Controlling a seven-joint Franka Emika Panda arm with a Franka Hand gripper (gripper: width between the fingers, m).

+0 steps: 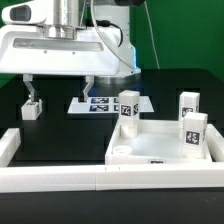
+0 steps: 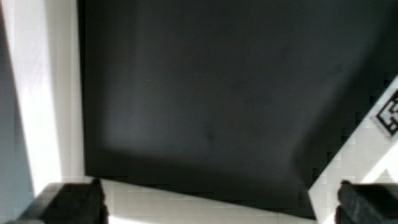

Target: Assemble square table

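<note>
The white square tabletop [image 1: 150,150] lies at the exterior view's right with its raised rim up. Three short white tagged legs stand upright at its corners: far left [image 1: 128,108], far right [image 1: 188,104] and near right [image 1: 193,131]. My gripper [image 1: 60,97] hangs open and empty over the black table, left of the tabletop. A small white block [image 1: 32,110] sits right under the finger on the exterior view's left; I cannot tell whether it is a leg or touches the finger. In the wrist view the gripper [image 2: 217,208] holds nothing between its dark fingers [image 2: 71,205].
The marker board [image 1: 105,103] lies flat behind the tabletop, and a tag on the tabletop's side shows in the wrist view [image 2: 382,115]. Long white border rails run along the front [image 1: 60,180] and the exterior view's left [image 1: 8,145]. A white rail shows in the wrist view [image 2: 45,100].
</note>
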